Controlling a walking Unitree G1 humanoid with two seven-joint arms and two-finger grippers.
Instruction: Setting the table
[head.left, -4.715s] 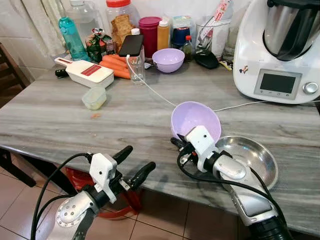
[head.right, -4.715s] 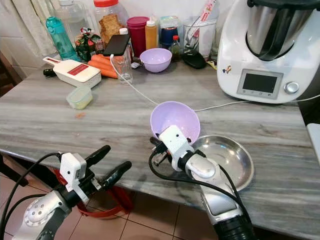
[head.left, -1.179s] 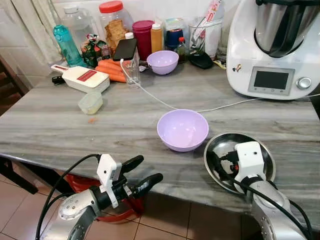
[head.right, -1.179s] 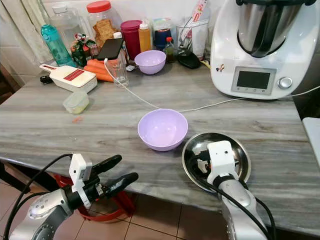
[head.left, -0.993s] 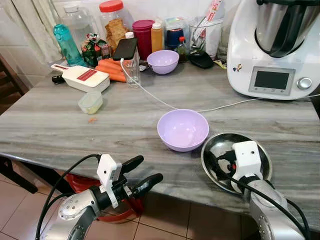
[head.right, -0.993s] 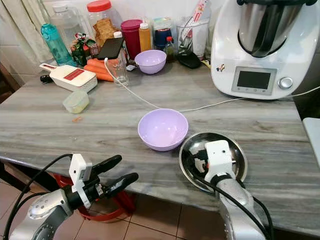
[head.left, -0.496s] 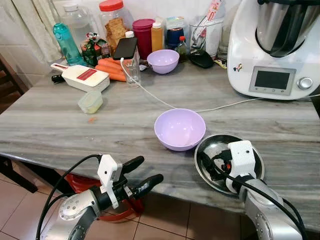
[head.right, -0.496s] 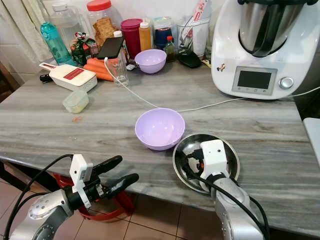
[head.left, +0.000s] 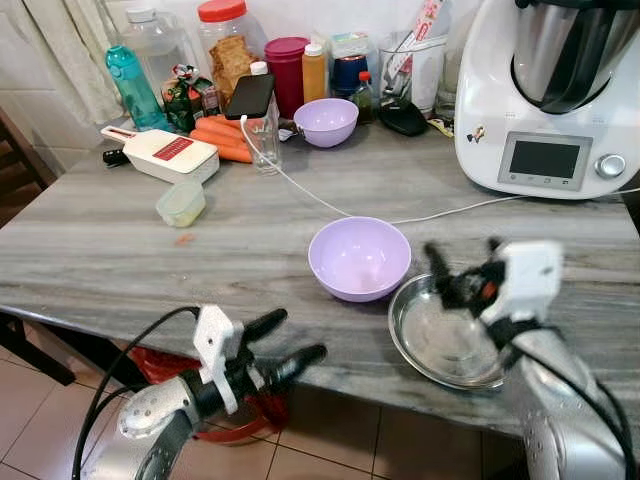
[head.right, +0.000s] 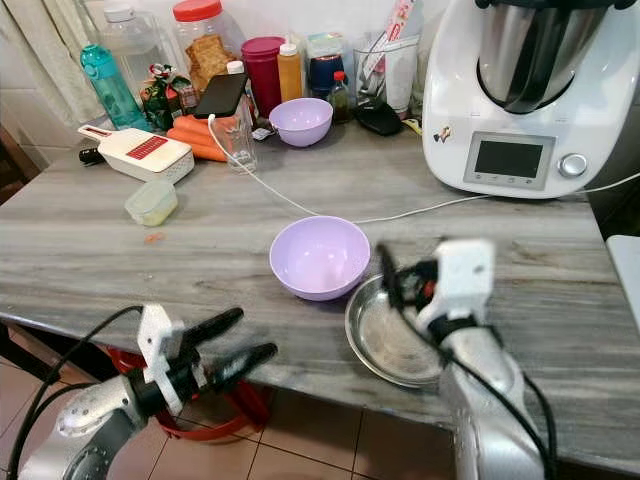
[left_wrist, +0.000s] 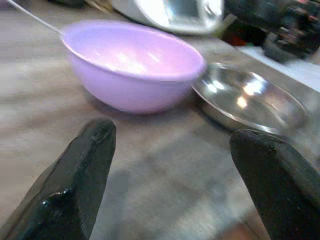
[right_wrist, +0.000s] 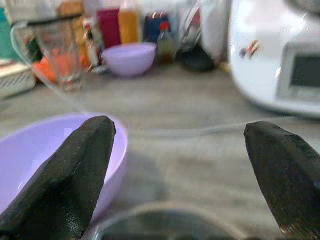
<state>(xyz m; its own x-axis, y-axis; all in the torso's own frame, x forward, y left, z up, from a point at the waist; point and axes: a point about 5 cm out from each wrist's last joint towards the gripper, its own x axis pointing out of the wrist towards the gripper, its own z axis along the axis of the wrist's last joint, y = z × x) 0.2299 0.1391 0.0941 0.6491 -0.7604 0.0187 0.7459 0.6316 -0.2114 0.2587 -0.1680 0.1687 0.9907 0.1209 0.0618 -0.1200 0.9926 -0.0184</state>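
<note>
**Both hands apart and empty, steel dish beside the lilac bowl**

Left eye view: a lilac bowl (head.left: 359, 258) sits near the front of the grey counter (head.left: 150, 255), with a shallow steel dish (head.left: 440, 338) just beside it at the counter's front edge; their rims look to touch or nearly so. The right hand (head.left: 460, 268) hangs blurred above the dish, its fingers spread and holding nothing. The left hand (head.left: 283, 341) hovers over the counter's front edge, fingers parted, also empty. A white cable (head.left: 300, 183) runs across the counter behind the bowl. At the back stand a second lilac bowl (head.left: 326, 121), a white kitchen machine (head.left: 545, 100), carrots (head.left: 222, 139) and a small lidded tub (head.left: 181, 202).

Right eye view: the same layout, with the dish (head.right: 385, 342) at the counter edge.

Left wrist view: between two wide-set black fingers (left_wrist: 75, 182), the lilac bowl (left_wrist: 130, 65) and the dish (left_wrist: 250, 102) sit side by side.

Right wrist view: the fingers (right_wrist: 65, 175) are wide apart, the near bowl's rim (right_wrist: 45, 150) and the dish's rim (right_wrist: 165, 225) below them.
</note>
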